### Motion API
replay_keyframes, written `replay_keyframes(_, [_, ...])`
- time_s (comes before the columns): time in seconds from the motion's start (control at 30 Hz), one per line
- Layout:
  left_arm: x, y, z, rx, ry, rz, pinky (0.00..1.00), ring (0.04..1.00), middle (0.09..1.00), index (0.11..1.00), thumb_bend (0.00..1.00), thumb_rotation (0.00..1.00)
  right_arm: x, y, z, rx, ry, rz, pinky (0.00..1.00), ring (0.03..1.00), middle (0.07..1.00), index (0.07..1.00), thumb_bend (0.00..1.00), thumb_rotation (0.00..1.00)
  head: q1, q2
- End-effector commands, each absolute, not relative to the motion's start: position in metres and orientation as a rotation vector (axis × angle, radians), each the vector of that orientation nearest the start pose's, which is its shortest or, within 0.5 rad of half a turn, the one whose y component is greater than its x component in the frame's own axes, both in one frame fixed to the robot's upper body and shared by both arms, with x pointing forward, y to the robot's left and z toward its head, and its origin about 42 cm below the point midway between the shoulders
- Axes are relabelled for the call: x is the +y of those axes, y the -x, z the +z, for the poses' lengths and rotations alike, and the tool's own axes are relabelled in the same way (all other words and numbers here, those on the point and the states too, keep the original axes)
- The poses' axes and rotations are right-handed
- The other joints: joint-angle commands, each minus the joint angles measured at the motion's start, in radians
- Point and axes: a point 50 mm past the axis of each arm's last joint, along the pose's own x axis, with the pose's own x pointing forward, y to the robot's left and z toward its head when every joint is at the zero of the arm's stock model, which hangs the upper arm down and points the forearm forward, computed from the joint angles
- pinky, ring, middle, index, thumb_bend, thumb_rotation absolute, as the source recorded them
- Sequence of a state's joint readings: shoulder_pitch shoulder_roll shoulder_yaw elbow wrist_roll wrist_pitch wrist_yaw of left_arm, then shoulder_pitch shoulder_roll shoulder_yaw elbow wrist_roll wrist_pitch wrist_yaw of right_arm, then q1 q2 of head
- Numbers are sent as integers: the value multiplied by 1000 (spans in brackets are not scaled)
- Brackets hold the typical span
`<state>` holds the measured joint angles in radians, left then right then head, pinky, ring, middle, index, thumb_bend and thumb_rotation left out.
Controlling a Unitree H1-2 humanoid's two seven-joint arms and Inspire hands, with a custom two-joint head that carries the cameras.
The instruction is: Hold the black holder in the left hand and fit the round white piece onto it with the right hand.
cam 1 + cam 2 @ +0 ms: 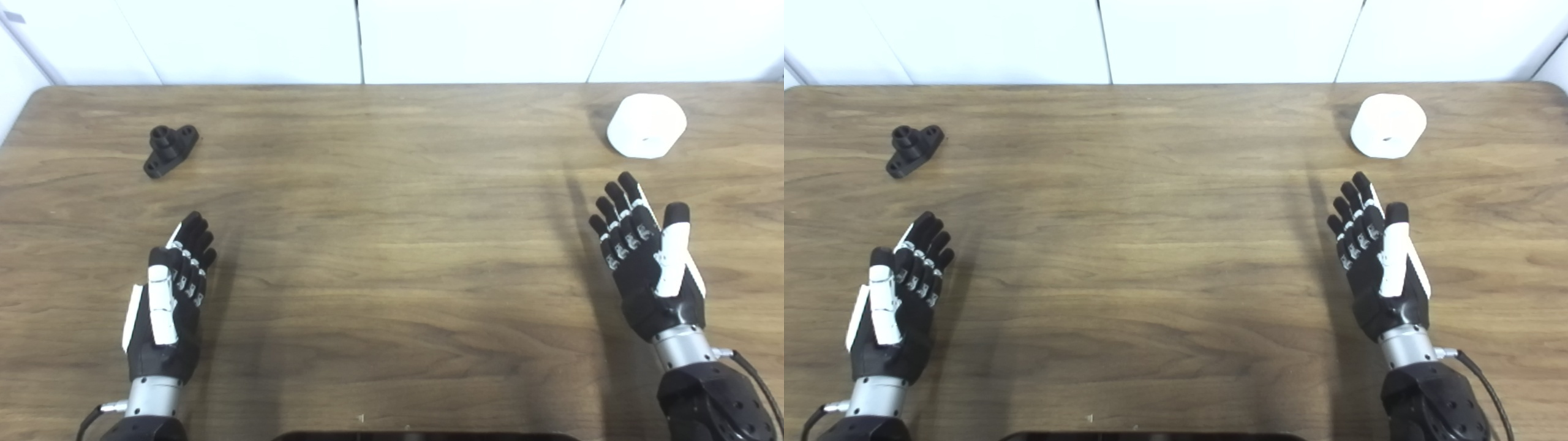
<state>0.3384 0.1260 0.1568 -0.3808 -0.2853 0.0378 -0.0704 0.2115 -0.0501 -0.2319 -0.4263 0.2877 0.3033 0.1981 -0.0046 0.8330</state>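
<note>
A small black holder (170,149) with a short upright post lies on the wooden table at the far left. The round white piece (647,125), a short cylinder with a small hole in its face, rests at the far right. My left hand (170,288) hovers near the front left, open and holding nothing, well short of the holder. On the right side my right hand (643,254) is open too, fingers stretched out, a little in front of the white piece and not touching it.
The wooden table (392,245) runs the full width, ending at white wall panels (392,37) behind. A dark rounded edge (422,436) shows at the bottom centre of the picture.
</note>
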Motion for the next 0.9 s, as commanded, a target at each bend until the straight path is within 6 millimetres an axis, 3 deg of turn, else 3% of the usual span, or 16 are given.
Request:
replay_keyframes(0.0, [290, -169, 136, -91, 115, 121, 981, 971, 961, 939, 601, 993, -290, -176, 142, 57, -149, -4, 1000, 1000, 1000, 1000, 639, 1000, -2, -1])
replay_keyframes(0.27, [290, -168, 136, -88, 113, 118, 988, 973, 965, 936, 602, 995, -290, -175, 142, 60, -145, -3, 1000, 1000, 1000, 1000, 642, 1000, 0, -6])
replay_keyframes(0.4, [287, -166, 136, -87, 110, 114, 985, 975, 965, 934, 603, 1000, -293, -172, 143, 59, -146, -2, 1000, 1000, 1000, 1000, 639, 1000, 42, -19])
replay_keyframes(0.6, [274, -160, 132, -94, 116, 110, 983, 977, 964, 943, 599, 981, -307, -168, 139, 64, -114, 6, 1000, 1000, 1000, 1000, 647, 1000, 165, -91])
replay_keyframes(0.87, [261, -153, 125, -88, 110, 103, 978, 979, 974, 937, 615, 961, -317, -162, 132, 70, -110, 11, 1000, 1000, 1000, 1000, 670, 1000, 253, -170])
